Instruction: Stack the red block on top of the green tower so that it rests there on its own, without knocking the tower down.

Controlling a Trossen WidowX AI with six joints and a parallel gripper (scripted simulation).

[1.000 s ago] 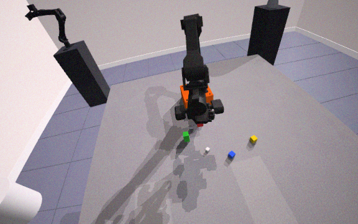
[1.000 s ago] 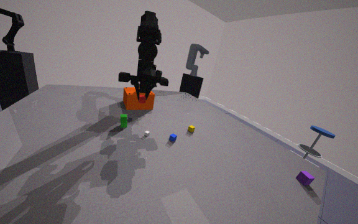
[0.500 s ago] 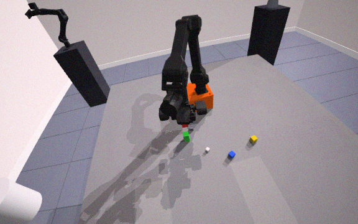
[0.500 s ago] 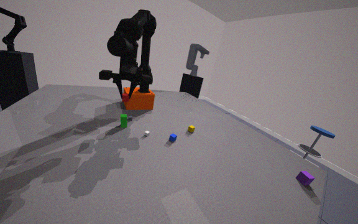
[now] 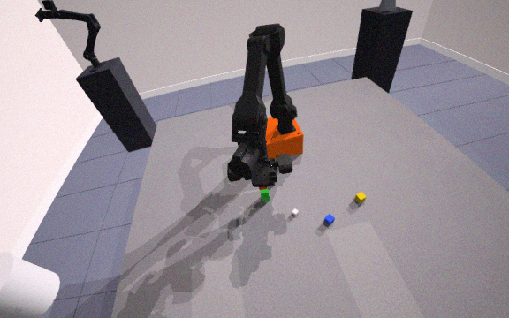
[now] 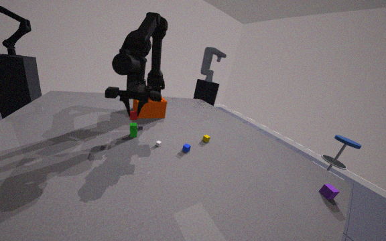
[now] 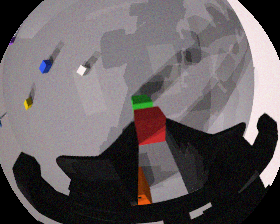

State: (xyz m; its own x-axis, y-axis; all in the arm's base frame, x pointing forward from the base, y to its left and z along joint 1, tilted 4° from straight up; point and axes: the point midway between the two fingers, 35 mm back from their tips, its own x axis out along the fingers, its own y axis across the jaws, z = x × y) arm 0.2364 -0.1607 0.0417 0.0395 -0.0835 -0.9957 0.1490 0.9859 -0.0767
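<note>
The red block (image 5: 262,187) (image 6: 133,115) (image 7: 150,125) is held between the fingertips. My gripper (image 6: 133,114) (image 7: 148,123) is shut on it. The green tower (image 5: 265,195) (image 6: 133,130) (image 7: 142,102) stands upright on the table. In the exterior view the red block is above the tower with a gap between them. In the wrist view the tower shows just past the red block's far edge, mostly hidden by it. In the top view the arm hides most of the red block.
A white cube (image 5: 294,212) (image 6: 158,143) (image 7: 82,70), a blue cube (image 5: 329,219) (image 6: 186,148) (image 7: 45,66) and a yellow cube (image 5: 360,197) (image 6: 206,138) (image 7: 28,103) lie to the tower's right in the top and exterior views. The orange base box (image 5: 286,145) (image 6: 153,110) is behind. A purple block (image 6: 329,191) lies far right.
</note>
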